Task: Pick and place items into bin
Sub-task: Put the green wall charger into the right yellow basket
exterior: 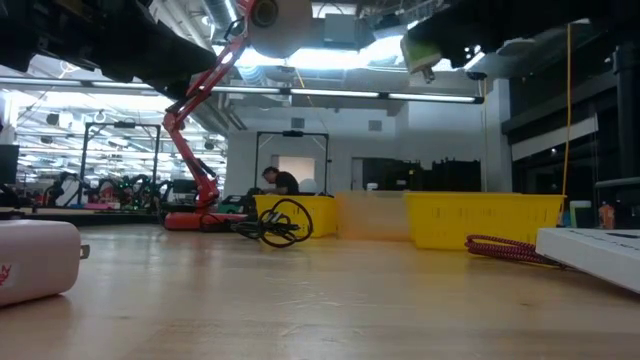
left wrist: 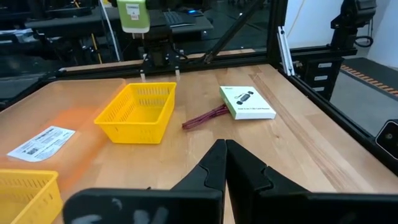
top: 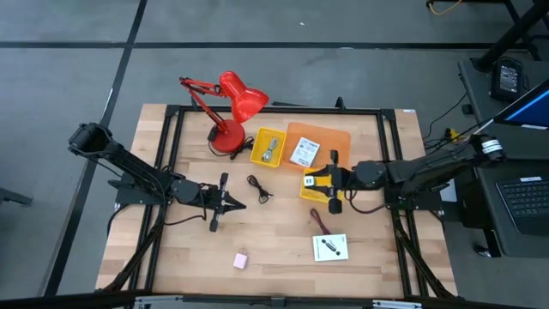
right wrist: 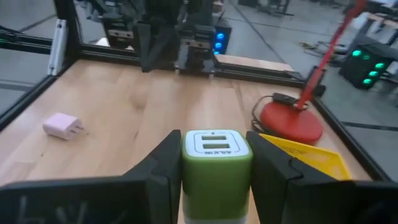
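Green charger block (right wrist: 217, 171) clamped btwn right gripper (top: 329, 183) fingers, held up over the small yellow bin (top: 319, 185) just right of desk's middle. Pink charger (top: 240, 260) lies by the front edge, white card (top: 330, 247) toward front-right corner. Left gripper (top: 233, 203) fingers together, hovering mid-desk near black cable (top: 260, 188)

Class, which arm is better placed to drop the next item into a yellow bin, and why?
The right. Its hand already grips the green charger above the yellow bin. The left hand is shut, holding nothing.
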Tool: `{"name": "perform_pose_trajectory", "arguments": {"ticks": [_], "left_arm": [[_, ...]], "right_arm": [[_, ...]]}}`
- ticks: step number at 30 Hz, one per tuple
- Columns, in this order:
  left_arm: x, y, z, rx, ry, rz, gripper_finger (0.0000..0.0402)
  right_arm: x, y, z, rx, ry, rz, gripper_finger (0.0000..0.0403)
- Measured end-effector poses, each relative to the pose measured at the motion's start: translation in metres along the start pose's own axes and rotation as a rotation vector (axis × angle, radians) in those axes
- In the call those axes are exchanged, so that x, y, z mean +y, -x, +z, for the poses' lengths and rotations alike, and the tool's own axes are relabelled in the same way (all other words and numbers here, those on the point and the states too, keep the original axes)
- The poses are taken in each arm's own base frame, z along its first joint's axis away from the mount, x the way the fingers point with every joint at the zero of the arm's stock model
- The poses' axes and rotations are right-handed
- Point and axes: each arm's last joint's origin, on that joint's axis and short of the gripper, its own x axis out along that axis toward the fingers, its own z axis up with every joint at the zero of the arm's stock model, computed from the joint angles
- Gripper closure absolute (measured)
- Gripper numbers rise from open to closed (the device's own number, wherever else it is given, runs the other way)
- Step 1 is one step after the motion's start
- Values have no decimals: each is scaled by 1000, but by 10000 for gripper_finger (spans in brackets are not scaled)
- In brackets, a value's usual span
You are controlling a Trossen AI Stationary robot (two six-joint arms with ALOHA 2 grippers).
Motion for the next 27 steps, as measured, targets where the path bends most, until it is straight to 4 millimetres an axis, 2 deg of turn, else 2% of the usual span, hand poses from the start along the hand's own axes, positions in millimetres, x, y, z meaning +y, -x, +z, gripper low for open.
{"name": "perform_pose_trajectory", "arguments": {"ticks": [6, 11, 17, 22, 27], "left_arm": [[0, 0, 0, -1, 1, 9, 396], [2, 0, 0, -2, 1, 66, 400], [3, 0, 0, -3, 1, 81, 397], [3, 0, 0, -3, 1, 81, 398], [3, 0, 0, -3, 1, 81, 399]], "right_arm": [[3, 13, -9, -9, 1, -20, 282], [3, 18, -8, -22, 12, -40, 282], [3, 18, -8, -23, -3, -43, 282], [1, 18, -9, -15, -52, -124, 282], [-6, 17, -17, 62, -135, -186, 282]]}}
